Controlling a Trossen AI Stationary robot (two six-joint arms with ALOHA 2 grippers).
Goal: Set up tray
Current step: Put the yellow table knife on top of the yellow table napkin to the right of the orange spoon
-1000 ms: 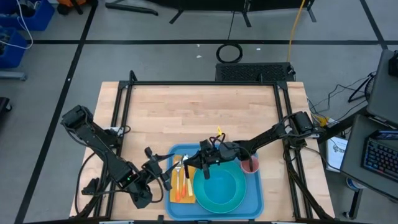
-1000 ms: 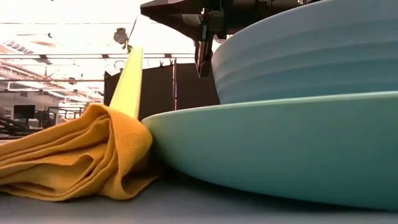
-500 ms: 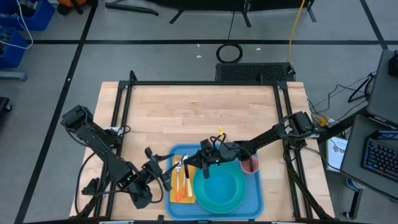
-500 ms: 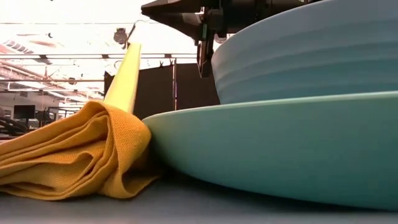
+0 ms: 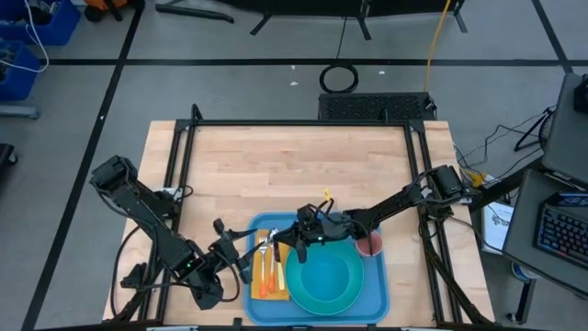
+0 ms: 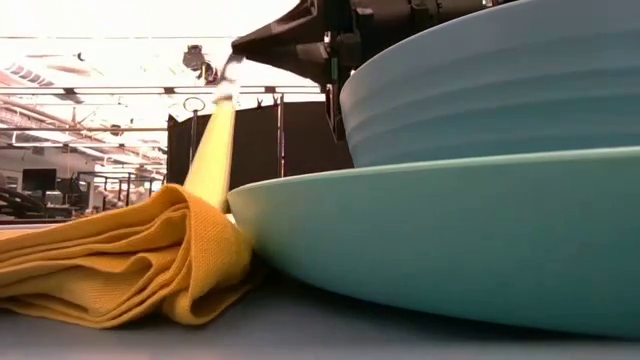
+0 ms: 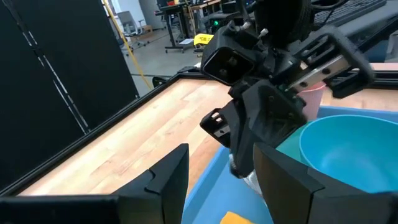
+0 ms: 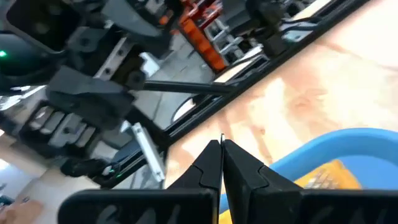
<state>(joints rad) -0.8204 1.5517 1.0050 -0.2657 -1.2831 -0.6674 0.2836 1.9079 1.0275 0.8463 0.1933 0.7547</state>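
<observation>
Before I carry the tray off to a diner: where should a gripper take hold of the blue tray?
Probably the raised rim of the tray along its right edge, coming in from the table's right side. That stretch is bare but for the pink cup at the back, while the napkin with cutlery covers the left part and the plate fills the middle. The right gripper sits over the tray's far left part, the left gripper beside its left edge.

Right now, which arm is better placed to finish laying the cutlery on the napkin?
The right, probably. The right gripper hangs over the tray, beside the napkin and bowl, its jaws shut on a thin utensil. The left gripper waits at the tray's left edge, jaws open and empty.
</observation>
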